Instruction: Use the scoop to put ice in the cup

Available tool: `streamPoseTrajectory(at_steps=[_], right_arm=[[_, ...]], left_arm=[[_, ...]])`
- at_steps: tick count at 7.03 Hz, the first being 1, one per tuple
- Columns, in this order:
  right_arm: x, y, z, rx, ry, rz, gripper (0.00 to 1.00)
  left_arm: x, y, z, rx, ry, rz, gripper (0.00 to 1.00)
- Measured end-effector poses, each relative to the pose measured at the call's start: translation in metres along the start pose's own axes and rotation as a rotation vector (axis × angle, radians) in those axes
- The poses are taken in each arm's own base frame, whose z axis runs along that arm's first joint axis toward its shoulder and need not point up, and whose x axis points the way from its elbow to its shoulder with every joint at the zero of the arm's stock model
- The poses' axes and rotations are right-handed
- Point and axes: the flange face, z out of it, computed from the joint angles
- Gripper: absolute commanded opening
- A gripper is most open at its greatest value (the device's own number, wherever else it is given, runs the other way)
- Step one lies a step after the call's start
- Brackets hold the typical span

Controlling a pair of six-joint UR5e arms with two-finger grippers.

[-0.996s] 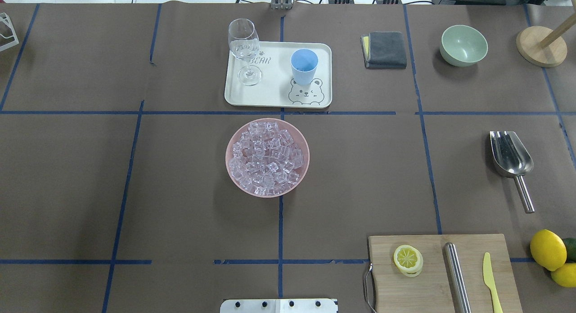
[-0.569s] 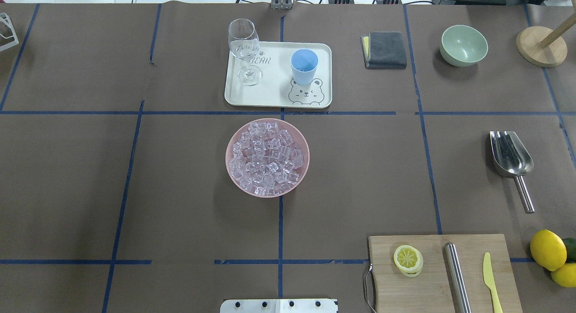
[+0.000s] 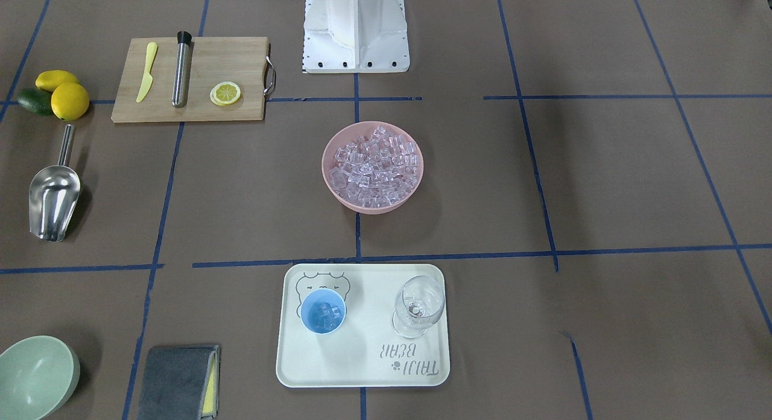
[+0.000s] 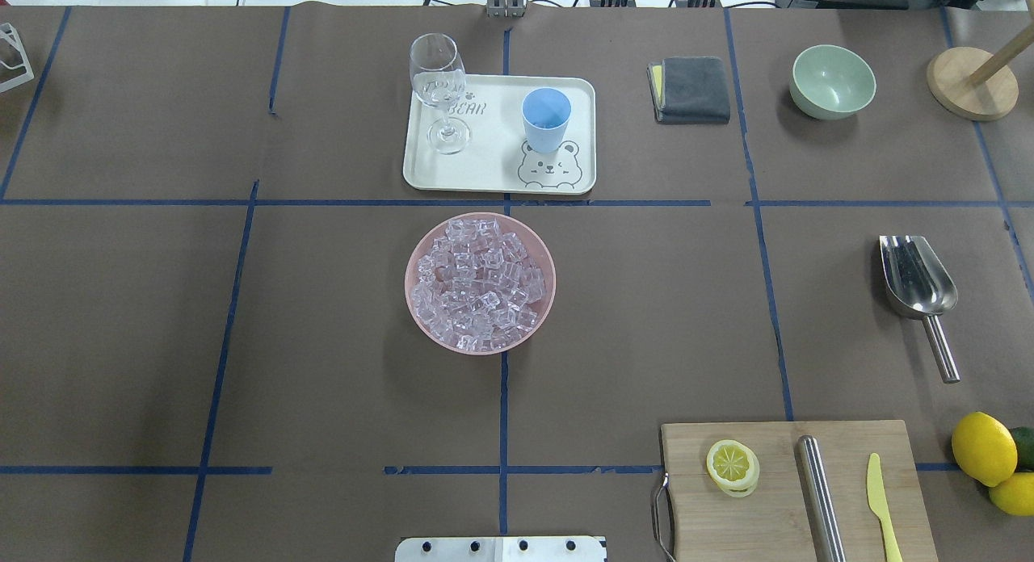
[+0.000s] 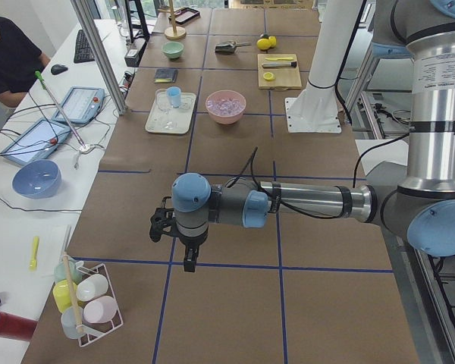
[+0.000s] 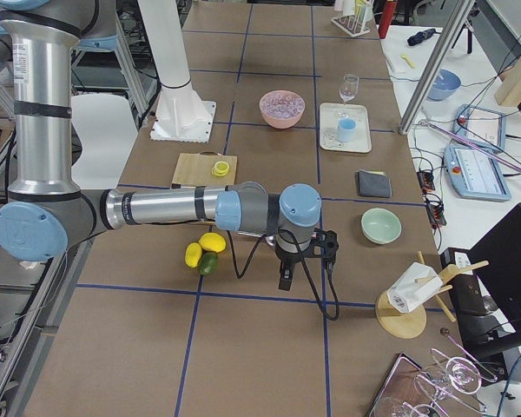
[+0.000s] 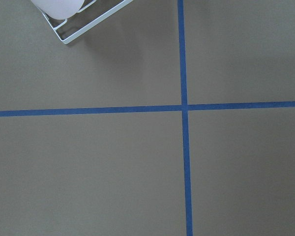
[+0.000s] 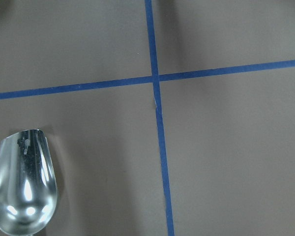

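Note:
The ice [image 4: 480, 283] is heaped in a pink bowl [image 4: 412, 304] at the table's middle; it also shows in the front view [image 3: 374, 163]. The light-blue cup [image 4: 546, 118] stands on a white tray [image 4: 493, 170]; the front view shows a few cubes inside the cup [image 3: 322, 311]. The silver scoop [image 4: 917, 279] lies on the table at the right, and also shows in the right wrist view [image 8: 24, 187]. My left gripper [image 5: 186, 262] hangs over bare table far to the left. My right gripper [image 6: 284, 282] hangs near the scoop's end. I cannot tell whether either is open.
A wine glass [image 4: 440, 90] shares the tray. A grey cloth [image 4: 691, 90], a green bowl [image 4: 832, 81] and a wooden stand [image 4: 969, 81] stand at the back right. A cutting board [image 4: 792, 497] carries a lemon slice, a steel cylinder and a yellow knife; lemons [image 4: 985, 449] lie beside it.

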Motion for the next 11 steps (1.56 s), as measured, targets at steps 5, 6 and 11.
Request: streamPoseTrajectory(at_steps=[5, 6, 11], right_arm=[[0.037, -0.012, 0.003, 0.089, -0.022, -0.002, 1.00], [0.035, -0.012, 0.000, 0.086, -0.022, 0.005, 1.00], [0.033, -0.012, -0.004, 0.087, -0.017, 0.008, 1.00]], left_arm=[[0.006, -0.001, 0.008, -0.017, 0.002, 0.015, 1.00], [0.005, 0.000, 0.009, -0.018, 0.002, 0.015, 1.00], [0.005, 0.001, 0.009, -0.019, 0.002, 0.018, 1.00]])
